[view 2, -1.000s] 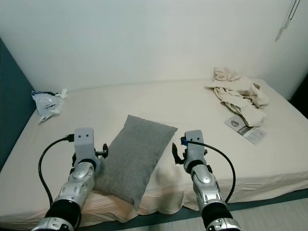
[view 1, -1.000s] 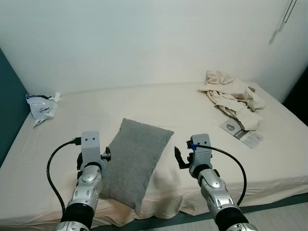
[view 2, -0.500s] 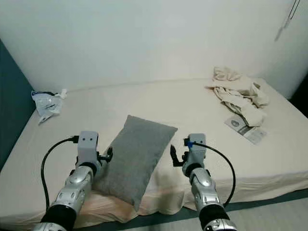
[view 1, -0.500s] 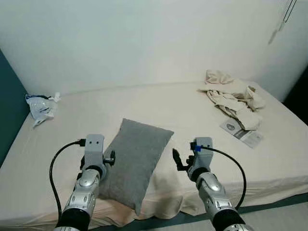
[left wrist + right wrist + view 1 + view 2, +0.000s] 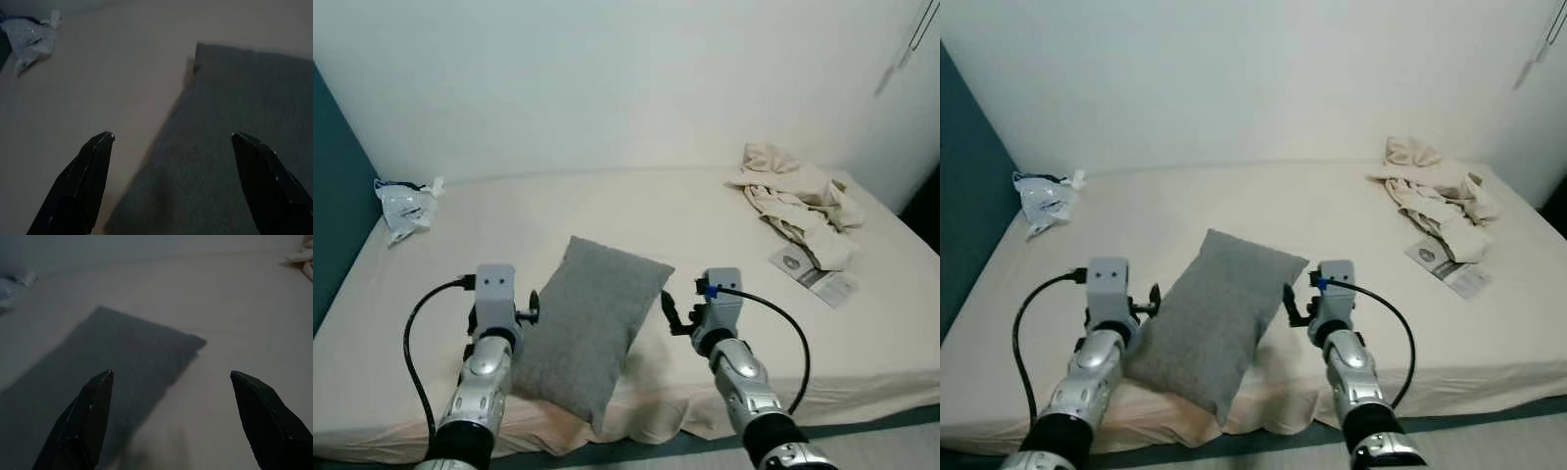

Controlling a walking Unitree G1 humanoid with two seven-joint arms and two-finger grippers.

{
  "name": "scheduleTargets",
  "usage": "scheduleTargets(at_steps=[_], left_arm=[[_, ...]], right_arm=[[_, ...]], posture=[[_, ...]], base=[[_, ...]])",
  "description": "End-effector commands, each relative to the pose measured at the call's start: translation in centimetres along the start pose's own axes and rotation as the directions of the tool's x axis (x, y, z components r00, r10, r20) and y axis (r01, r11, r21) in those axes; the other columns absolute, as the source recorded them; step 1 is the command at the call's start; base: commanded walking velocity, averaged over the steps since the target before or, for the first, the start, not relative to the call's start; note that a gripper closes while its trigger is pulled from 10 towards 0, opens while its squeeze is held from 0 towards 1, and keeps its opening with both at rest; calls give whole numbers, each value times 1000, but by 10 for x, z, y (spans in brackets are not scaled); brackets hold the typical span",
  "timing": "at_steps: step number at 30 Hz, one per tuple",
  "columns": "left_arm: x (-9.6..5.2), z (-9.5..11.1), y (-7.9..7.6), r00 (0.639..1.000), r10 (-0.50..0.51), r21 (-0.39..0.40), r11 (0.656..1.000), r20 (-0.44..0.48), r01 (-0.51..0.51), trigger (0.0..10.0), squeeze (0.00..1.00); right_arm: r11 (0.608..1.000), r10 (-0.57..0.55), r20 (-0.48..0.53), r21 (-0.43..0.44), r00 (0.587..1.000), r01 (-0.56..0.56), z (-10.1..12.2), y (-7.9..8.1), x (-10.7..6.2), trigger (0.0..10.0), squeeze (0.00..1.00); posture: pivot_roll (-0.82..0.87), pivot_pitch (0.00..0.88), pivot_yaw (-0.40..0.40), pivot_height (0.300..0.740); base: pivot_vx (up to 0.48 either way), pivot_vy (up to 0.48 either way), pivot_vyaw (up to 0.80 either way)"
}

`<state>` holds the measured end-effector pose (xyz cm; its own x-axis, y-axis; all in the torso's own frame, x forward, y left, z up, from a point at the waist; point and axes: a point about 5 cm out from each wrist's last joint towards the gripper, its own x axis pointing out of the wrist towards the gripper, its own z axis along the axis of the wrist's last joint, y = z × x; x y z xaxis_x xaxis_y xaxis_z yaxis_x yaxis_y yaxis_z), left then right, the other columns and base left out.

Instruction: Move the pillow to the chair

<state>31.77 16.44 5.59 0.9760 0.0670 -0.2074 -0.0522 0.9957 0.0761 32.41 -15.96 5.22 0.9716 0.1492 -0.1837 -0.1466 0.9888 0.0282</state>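
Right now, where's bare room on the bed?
Bare sheet between the grey pillow and the heap of clothes, and between the pillow and the plastic bag. Crowded at the right: clothes plus leaflet.

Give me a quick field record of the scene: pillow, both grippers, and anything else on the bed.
pillow: grey pillow lying on the bed, near its front edge, not lifted
left gripper: left gripper open, over the pillow's left edge
right gripper: right gripper open, by the pillow's right side
other items: crumpled cloth, leaflet, plastic bag
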Motion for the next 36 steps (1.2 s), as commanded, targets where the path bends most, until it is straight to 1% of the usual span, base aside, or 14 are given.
scheduleTargets(at_steps=[1, 2, 4, 5, 6, 7, 10, 11, 15, 19, 21, 28, 33, 36], left_arm=[[0, -10, -2, 999, -1, 59, 998, -53, 4, 10000, 0], [1, -8, -1, 999, -2, 88, 996, -37, 5, 10000, 0], [1, -5, 0, 1000, -7, 102, 995, -21, 9, 10000, 0], [4, 3, -2, 1000, 17, 17, 1000, 1, -17, 10000, 0], [5, 7, -4, 1000, 22, -24, 999, 12, -22, 10000, 0], [6, 10, -6, 1000, 24, -48, 999, 19, -23, 10000, 0], [6, 14, -9, 999, 29, -71, 997, 35, -27, 10000, 0], [5, 13, -6, 997, 74, -46, 996, 38, -72, 10000, 0], [3, 11, 0, 992, 115, -71, 991, 43, -112, 10000, 0], [2, 15, 0, 993, 81, -91, 993, 88, -73, 10000, 0], [2, 17, 3, 991, 95, -86, 993, 97, -87, 10000, 0], [3, 17, 6, 991, 103, -79, 992, 81, -97, 10000, 0], [2, 14, 9, 991, 115, -79, 991, 65, -110, 10000, 0], [2, 14, 8, 992, 101, -47, 994, 71, -98, 10000, 0]], right_arm=[[999, 1, -63, -42, 998, -4, -10, 2, -2, 10000, 0], [997, -29, -76, -73, 997, 23, -11, -1, -2, 10000, 0], [995, -47, -77, -88, 996, 40, -11, -2, -2, 10000, 0], [998, -36, -51, -47, 998, 33, -6, -4, -1, 10000, 0], [999, -29, -51, -39, 998, 27, -6, -5, -2, 10000, 0], [999, -26, -52, -37, 998, 24, -6, -5, -2, 10000, 0], [999, -23, -58, -51, 998, 20, -7, -5, -1, 10000, 0], [999, -5, -44, -54, 999, 3, -5, 0, -1, 10000, 0], [999, 2, -37, -53, 999, -4, -4, 5, 1, 10000, 0], [999, 8, -33, -52, 999, -10, -2, 7, 2, 10000, 0], [999, 11, -33, -52, 999, -13, -2, 8, 3, 10000, 0], [999, 25, -31, -44, 999, -27, -4, 14, 3, 10000, 0], [1000, -3, -39, -16, 999, 2, -3, 14, 4, 10000, 0], [1000, 20, -39, -12, 999, -21, -4, 16, 4, 10000, 0]], posture=[[9, 59, 53, 740], [-12, 71, 60, 740], [-15, 71, 60, 740], [-13, 73, 43, 740], [-11, 75, 37, 740], [-10, 75, 33, 740], [-11, 75, 27, 740], [-17, 66, 22, 740], [-17, 62, 21, 740], [-6, 58, 14, 740], [-3, 58, 12, 740], [14, 54, 16, 740], [25, 54, 22, 740], [36, 58, 19, 740]], base=[[0, 0, 0], [0, 0, 0], [0, 0, 0], [0, 0, 0], [0, 0, 0], [0, 0, 0], [0, 0, 0], [0, 0, 0], [0, 0, 0], [0, 0, 0], [0, 0, 0], [0, 0, 0], [0, 0, 0], [0, 0, 0]])
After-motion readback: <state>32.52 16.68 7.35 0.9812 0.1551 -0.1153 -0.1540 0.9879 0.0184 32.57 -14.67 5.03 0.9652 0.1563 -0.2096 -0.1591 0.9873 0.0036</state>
